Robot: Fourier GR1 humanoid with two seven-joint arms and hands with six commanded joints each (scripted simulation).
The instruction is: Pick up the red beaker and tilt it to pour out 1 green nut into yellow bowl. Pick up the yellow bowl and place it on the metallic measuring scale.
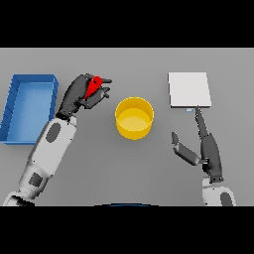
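My left hand (78,94) is curled round the red beaker (94,85), of which only a red strip shows between the fingers, left of the yellow bowl (134,117). The bowl stands at the table's middle; no nut lies in it. No green nut shows anywhere. The metallic measuring scale (189,89) is a pale square plate at the back right. My right hand (204,147) rests open on the table below the scale, one straight finger pointing up toward the scale's front edge, right of the bowl.
A blue rectangular tray (15,101) lies at the far left, next to my left arm. Grey table stretches between the bowl and the scale.
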